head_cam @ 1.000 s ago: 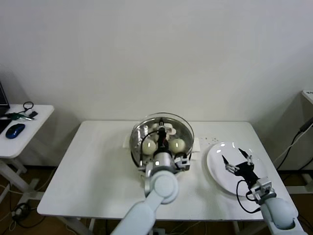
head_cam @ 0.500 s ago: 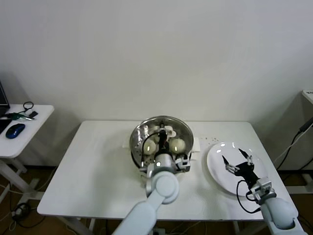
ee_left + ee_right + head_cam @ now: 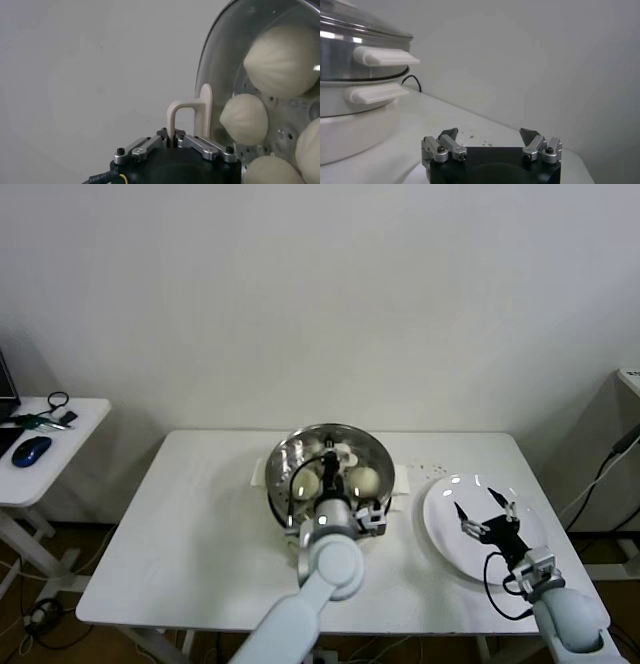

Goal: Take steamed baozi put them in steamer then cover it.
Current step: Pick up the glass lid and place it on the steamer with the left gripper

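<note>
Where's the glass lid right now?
In the head view, the glass lid sits over the steamer at table centre, its handle held in the left gripper.

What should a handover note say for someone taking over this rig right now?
Left gripper: shut on the cream handle of the glass lid, holding it over the steamer.
Right gripper: open, empty, idle above the white plate, which holds no buns.
Steamed baozi: inside the steamer on the perforated tray, visible through the lid; the left wrist view shows four.
Done: buns loaded; lid brought onto or just above the rim, and full seating cannot be confirmed.
Left: check the lid sits flush, open the left gripper, back the arm away.
</note>
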`<state>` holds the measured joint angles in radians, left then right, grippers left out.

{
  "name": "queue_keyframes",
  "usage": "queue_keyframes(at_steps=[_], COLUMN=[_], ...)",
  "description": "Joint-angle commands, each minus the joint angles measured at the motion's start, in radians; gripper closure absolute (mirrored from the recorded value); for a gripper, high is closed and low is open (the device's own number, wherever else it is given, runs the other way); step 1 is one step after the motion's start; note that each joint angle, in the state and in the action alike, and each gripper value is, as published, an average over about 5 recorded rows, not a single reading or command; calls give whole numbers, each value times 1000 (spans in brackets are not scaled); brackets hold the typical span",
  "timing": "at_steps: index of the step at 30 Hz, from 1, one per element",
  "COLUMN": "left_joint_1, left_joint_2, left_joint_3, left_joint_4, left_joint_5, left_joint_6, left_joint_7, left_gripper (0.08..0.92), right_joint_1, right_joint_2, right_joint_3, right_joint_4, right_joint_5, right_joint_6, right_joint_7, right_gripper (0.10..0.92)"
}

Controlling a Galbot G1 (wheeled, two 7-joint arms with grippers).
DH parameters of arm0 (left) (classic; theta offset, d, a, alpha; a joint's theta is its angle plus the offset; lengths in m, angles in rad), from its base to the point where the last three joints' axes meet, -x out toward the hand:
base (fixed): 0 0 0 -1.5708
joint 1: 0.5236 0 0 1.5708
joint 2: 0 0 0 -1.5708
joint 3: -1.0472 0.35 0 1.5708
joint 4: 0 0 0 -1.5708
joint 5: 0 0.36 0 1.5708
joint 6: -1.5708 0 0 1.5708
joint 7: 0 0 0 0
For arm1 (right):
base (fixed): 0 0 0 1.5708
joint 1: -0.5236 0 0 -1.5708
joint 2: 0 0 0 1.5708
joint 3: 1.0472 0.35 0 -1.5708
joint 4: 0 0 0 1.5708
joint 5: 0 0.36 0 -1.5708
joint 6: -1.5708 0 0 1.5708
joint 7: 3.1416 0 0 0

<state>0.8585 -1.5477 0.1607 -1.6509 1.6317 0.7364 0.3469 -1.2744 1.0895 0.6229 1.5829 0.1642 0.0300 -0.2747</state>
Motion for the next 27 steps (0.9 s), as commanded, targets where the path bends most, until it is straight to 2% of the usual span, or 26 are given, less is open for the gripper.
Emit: queue_keyframes(at_steps=[1,11,21,24,27], left_joint_1=[1,-3,-2,3,11], left_joint_2=[1,12,19,32,51], left_joint_3=[0,-5,-9,-8,-7], left_joint_4=[6,15,-3,-31,-70], left_joint_5=[-3,-19,-38,-46,-57], left_joint_6=[49,49,49,49,49], left_joint_7=[0,-18,-1,1,4], left_gripper=[849,849,848,817,739], right_joint_1=[-1,-3,-4,-2,-3], right_joint_2=[0,2,4,8,6], right_joint_3=[2,5,12,17,20], right_joint_4=[-2,-4,0,2,4], right_joint_5=[-5,-3,-2,30,40], right_joint_6=[0,4,-4,-22,-34], right_joint_7=[-4,-16,-32,-24,-23], right_gripper=[203,203,203,203,203])
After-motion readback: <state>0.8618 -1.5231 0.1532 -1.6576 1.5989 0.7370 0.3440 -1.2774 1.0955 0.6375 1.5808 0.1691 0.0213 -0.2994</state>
